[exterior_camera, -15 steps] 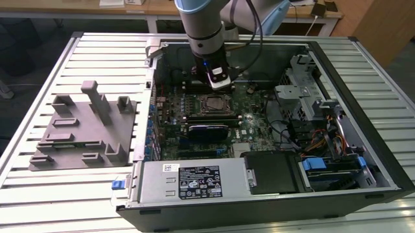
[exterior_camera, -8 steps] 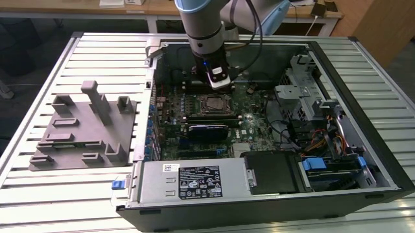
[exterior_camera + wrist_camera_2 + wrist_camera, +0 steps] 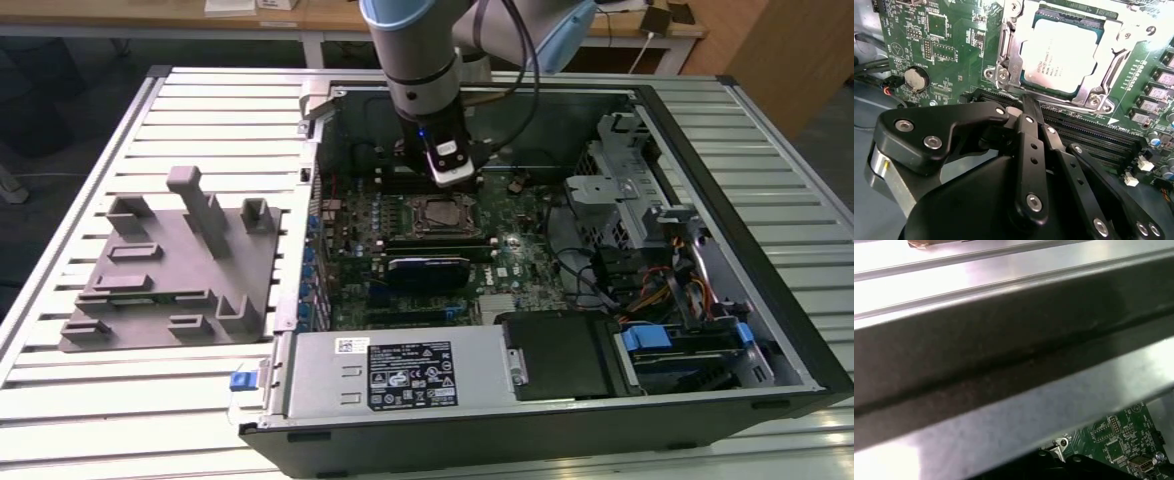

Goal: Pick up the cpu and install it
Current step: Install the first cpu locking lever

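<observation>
Resting on a slatted metal table (image 3: 107,400), the cpu (image 3: 1061,55) sits socketed; gripper (image 3: 1026,107) fingers closed, empty

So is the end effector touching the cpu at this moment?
Apart. In the second wrist view the cpu sits in the socket frame, with bare memory slots between it and the end effector.

A ribbed metal table (image 3: 120,130) is carrying an open computer case (image 3: 747,330) toward its right edge, with a grey plastic fixture (image 3: 174,270) sitting near its left edge.
</observation>
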